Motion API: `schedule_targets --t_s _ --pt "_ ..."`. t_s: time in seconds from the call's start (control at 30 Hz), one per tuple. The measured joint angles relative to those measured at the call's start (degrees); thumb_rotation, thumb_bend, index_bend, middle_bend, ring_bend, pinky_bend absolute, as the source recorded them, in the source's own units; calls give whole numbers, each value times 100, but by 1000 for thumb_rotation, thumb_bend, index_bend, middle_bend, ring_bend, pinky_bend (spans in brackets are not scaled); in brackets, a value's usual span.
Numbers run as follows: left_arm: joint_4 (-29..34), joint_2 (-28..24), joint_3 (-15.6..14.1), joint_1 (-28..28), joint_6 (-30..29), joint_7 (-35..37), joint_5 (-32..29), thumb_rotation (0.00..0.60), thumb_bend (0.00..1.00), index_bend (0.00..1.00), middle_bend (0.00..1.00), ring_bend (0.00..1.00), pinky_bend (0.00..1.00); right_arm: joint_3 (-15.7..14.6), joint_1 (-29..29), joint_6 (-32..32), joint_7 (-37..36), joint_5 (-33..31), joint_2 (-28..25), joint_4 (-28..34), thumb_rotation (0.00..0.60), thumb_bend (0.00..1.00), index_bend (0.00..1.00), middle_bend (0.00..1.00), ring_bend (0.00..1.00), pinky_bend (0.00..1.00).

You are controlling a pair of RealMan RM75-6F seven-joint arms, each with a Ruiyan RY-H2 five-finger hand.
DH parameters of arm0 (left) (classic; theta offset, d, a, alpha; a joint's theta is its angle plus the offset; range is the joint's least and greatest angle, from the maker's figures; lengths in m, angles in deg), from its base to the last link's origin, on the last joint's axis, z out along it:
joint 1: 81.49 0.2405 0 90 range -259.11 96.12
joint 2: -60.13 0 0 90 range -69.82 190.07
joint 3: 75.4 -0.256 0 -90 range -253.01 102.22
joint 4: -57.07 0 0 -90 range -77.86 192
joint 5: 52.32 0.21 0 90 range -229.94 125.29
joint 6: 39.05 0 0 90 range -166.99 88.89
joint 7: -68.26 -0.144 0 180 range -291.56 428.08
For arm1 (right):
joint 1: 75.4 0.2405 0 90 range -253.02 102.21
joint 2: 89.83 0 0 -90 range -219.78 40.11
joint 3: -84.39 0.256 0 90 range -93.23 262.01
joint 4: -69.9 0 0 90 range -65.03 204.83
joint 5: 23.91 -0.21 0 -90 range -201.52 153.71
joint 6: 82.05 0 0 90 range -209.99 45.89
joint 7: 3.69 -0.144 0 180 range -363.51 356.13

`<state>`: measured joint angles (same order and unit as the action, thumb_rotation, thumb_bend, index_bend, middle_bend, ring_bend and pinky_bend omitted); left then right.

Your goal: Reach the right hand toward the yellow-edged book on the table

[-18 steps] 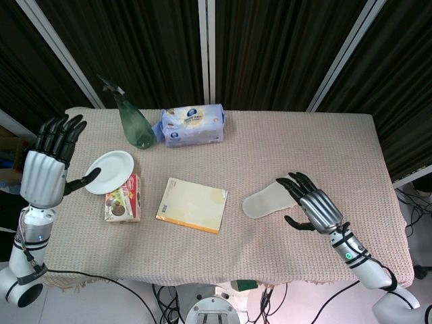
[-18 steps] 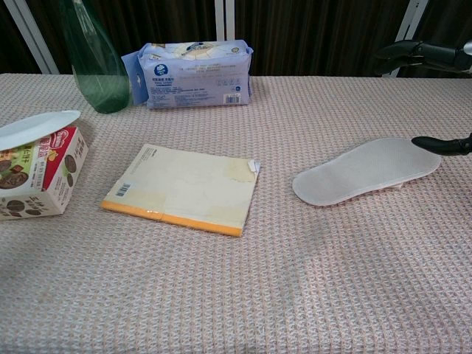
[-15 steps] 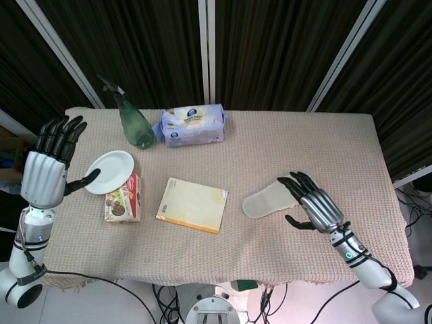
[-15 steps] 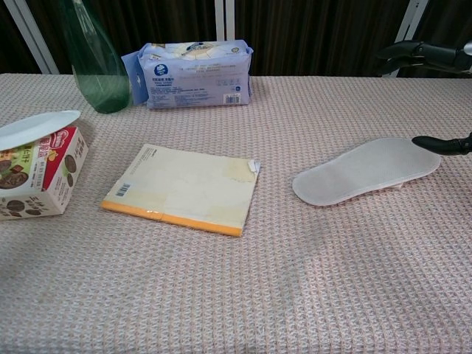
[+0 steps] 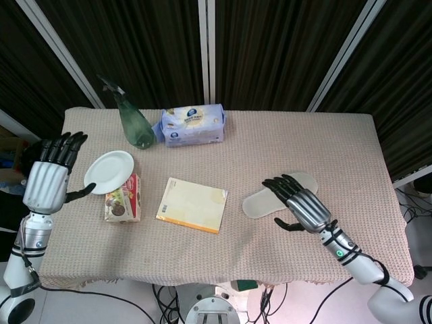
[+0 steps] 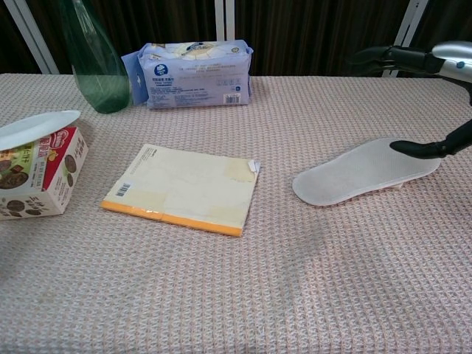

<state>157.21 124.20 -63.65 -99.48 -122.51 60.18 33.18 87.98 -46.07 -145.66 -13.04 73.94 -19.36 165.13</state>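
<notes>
The right hand [image 5: 300, 208] hangs with fingers spread and nothing in it over the insole [image 6: 363, 171], toward the table's [image 5: 324, 142] near right corner. The yellow-edged book [image 5: 192, 204] lies flat near the middle of the table, well apart. A good reach probably travels level leftward, clearing the insole, arriving palm down. At the left edge, the snack box [image 5: 123, 198] is closed under a plate [image 5: 109, 171]; the left hand [image 5: 47, 179] is open, empty. Farther back, the tissue pack [image 5: 193, 125] is sealed; the green bottle's [image 5: 134, 123] contents are unclear.

A white insole [image 5: 270, 199] lies flat on the beige woven tablecloth [image 5: 304, 145]. At the far edge a green bottle [image 5: 133, 121] stands just beside a blue tissue pack [image 5: 192, 125]. A white plate [image 5: 109, 171] rests on a snack box [image 5: 123, 199].
</notes>
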Motion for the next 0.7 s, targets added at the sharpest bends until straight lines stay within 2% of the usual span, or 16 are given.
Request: schedule_targets --t_s 0.03,0.07,0.1,0.13,0.23,0.43,0.53,0.7 --pt "43 -7 -37 35 22 -27 -70 600 0 84 87 68 91 24 101 82 63 42 15 46 600 308 0 0 409 671" --pt "67 -6 -72 74 30 -46 -123 600 0 84 87 68 91 61 244 203 160 96 48 103 600 309 0 0 468 783" --pt "81 7 -114 122 27 -67 -178 600 0 84 87 68 91 94 357 291 245 137 87 140 600 320 0 0 519 876" --pt "82 26 -139 151 19 -81 -209 600 0 84 87 68 91 129 471 367 341 176 142 168 600 355 0 0 542 912" --pt "64 76 -188 203 -1 -127 -268 600 0 84 87 68 91 240 824 589 673 283 441 210 600 524 0 0 546 939" --pt "-1 137 -216 256 -42 -228 -358 600 0 84 87 68 91 324 1253 699 843 552 1313 40 600 708 0 0 539 941" --pt "-40 158 -221 272 -38 -298 -438 600 0 84 87 68 91 299 1343 471 831 747 1745 -224 600 798 0 0 537 941" --pt "-77 161 -237 292 91 -349 -677 600 0 84 87 68 91 209 1361 -265 829 1065 2399 -820 600 909 0 0 530 940"
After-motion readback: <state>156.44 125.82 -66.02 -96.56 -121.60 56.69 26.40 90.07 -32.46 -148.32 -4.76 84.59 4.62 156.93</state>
